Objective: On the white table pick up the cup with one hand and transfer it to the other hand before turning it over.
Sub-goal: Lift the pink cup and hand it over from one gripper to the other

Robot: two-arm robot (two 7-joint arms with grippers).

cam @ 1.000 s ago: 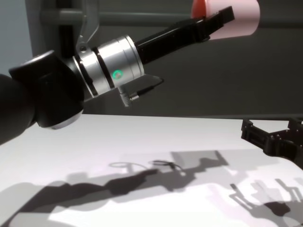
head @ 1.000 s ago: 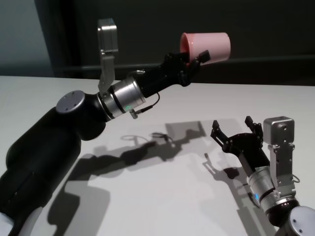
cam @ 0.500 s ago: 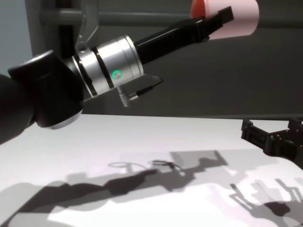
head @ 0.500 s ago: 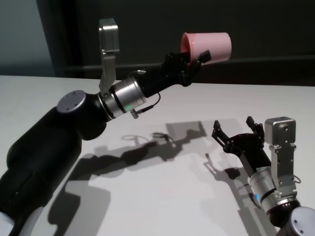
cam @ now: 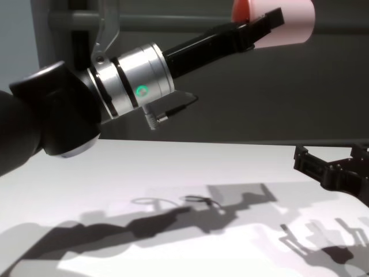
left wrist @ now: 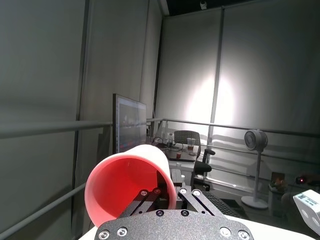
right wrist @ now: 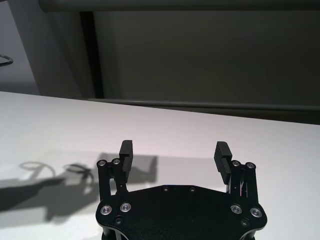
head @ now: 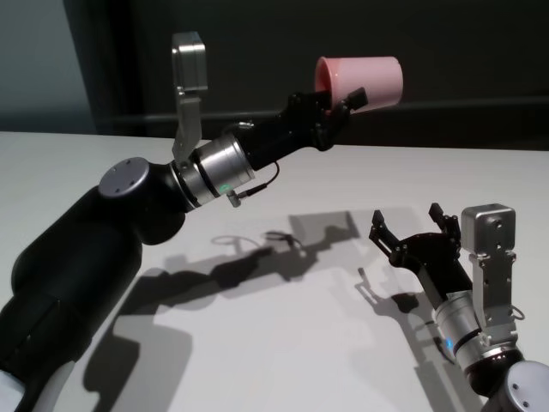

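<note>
Left gripper: black two-finger claw, one, raised high above the table, fingers pinched on the rim wall of the cup, one finger inside the mouth and one outside, as the left wrist view shows.

Plain pink tapered plastic cup: one, handleless, smooth matte wall. Held in the air well above the table, touching nothing but the left gripper. It lies on its side: long axis roughly level, wide open mouth turned toward the robot's left and back along the arm, narrower flat base pointing to the robot's right. Only its lower part shows at the upper edge of the chest view.

Right gripper: black two-finger claw, one, low over the table on the robot's right, well below and apart from the cup, fingers spread wide with nothing between them; the right wrist view shows bare tabletop in the gap.

Large flat plain white table: one, smooth, carrying the dark shadows of both arms.
</note>
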